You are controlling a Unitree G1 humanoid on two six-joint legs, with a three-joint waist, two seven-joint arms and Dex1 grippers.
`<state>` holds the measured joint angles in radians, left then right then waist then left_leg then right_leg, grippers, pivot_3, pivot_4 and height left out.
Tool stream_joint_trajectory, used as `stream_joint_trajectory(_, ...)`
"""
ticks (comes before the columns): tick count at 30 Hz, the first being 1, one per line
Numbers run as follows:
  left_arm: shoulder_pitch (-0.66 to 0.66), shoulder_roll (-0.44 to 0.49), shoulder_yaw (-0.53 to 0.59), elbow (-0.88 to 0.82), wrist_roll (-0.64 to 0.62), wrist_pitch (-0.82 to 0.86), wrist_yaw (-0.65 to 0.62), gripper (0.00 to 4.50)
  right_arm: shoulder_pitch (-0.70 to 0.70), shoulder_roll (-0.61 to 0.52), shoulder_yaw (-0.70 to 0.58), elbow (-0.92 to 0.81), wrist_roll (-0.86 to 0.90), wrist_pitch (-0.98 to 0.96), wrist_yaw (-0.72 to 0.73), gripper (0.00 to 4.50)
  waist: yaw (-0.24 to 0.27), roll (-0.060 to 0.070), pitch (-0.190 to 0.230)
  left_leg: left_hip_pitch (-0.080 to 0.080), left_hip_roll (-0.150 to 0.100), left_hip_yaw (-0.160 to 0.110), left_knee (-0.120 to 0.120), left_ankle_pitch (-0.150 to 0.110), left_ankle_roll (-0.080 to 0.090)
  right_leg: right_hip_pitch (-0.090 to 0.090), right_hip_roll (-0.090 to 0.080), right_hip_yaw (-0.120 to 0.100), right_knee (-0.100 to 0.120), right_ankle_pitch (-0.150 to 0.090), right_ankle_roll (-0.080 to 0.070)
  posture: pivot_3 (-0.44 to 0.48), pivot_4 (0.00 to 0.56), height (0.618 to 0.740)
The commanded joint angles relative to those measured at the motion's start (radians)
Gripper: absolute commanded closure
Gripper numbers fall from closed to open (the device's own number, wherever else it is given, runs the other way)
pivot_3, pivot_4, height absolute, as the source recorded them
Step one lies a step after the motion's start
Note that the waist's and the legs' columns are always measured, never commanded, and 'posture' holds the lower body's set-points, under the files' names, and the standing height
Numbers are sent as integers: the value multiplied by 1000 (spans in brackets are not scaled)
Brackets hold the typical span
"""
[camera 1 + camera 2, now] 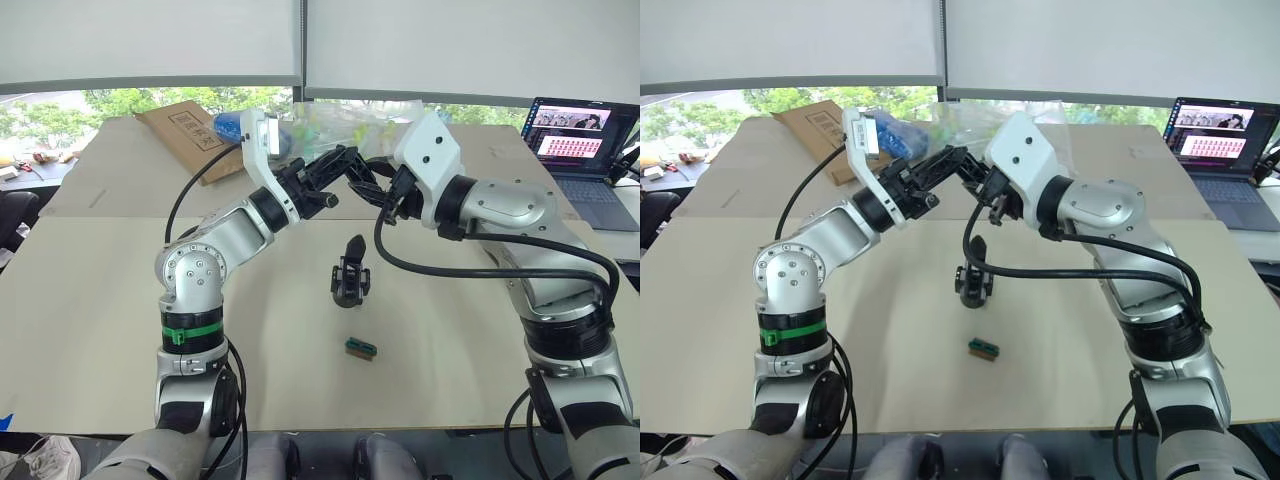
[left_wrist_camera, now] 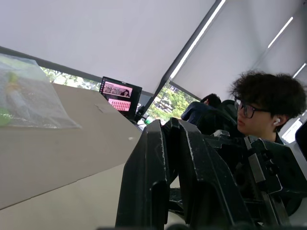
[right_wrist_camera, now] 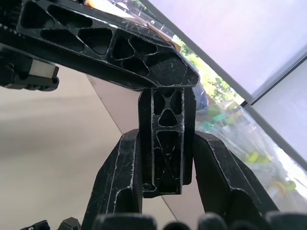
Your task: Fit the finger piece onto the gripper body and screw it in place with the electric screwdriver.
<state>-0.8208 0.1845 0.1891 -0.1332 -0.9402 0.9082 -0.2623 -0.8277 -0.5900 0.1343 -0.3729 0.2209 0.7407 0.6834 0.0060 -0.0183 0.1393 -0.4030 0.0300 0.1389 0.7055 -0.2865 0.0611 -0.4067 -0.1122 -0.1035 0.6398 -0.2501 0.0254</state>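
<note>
Right gripper (image 3: 165, 179) opens around the finger piece (image 3: 165, 143) in mid-air. Left gripper (image 1: 350, 160) is closed on its tip. Gripper body (image 1: 350, 275) stands upright on table (image 1: 100, 300).

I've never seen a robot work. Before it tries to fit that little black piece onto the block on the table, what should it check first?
1. Finger piece clamped in right gripper: not ok, the right fingers are opening.
2. Gripper body standing upright on the table, nothing over it: ok.
3. Left gripper out of the way: not ok, it holds the piece's top end.
4. Left gripper holds the piece: ok.
5. Green-topped block apart from the body: ok.
</note>
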Motion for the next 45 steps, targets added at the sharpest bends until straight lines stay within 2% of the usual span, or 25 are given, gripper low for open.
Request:
stream_joint_trajectory(1,-50,136,-48,24,24,-3,-217,4500,-25,-33,-136,-51,182,72,112,1295,-3,0,0,0,0,0,0,0,0,0,0,0,0,0,0,0,150,740)
stream_joint_trajectory(4,-81,276,-119,64,36,-23,-521,4500,-90,-66,-266,49,460,252,267,1295,-4,1,0,0,0,0,-1,0,0,0,1,0,-1,0,0,0,150,740)
stream_joint_trajectory(6,-115,336,-156,123,49,-25,-670,4500,-147,-90,-285,141,550,336,327,1295,-2,1,1,0,0,1,-1,0,0,0,1,-1,-1,0,0,0,150,740)
stream_joint_trajectory(11,-232,391,-223,269,94,-19,-889,4500,-212,-83,-231,279,626,432,389,1295,-5,1,1,1,0,1,-1,0,0,0,1,0,-1,0,0,0,150,740)
stream_joint_trajectory(13,-257,395,-238,299,116,-23,-929,4500,-209,-61,-216,295,613,413,372,1295,-8,1,1,0,0,1,-1,0,0,0,1,0,-1,0,0,0,150,740)
stream_joint_trajectory(17,-288,394,-246,322,134,-3,-983,4500,-195,-84,-97,278,552,327,475,1295,-11,1,1,-2,0,2,-1,0,0,-4,1,1,0,0,0,0,150,740)
stream_joint_trajectory(20,-290,392,-247,316,144,4,-1003,4500,-215,-56,-78,329,522,294,459,1295,-12,1,1,-5,0,2,-1,0,0,-7,1,2,2,0,0,0,150,740)
stream_joint_trajectory(29,-278,383,-269,300,199,-13,-1049,4500,-247,-78,6,361,449,185,594,1295,-12,1,1,-8,0,3,0,0,0,-12,0,2,4,0,0,0,150,740)
stream_joint_trajectory(30,-278,380,-270,298,201,-13,-1050,4500,-248,-80,12,362,444,180,603,1807,-12,1,1,-10,0,3,1,0,0,-13,0,2,5,0,0,0,150,740)
stream_joint_trajectory(37,-264,365,-276,275,220,-30,-1060,4500,-269,-75,49,366,399,149,649,4092,-12,1,1,-12,0,2,5,0,0,-15,0,2,7,0,0,0,150,740)
stream_joint_trajectory(45,-245,370,-293,257,253,-45,-1056,4500,-252,-67,38,360,386,140,652,4113,-12,1,1,-12,0,2,5,0,0,-15,0,2,8,0,0,0,150,740)
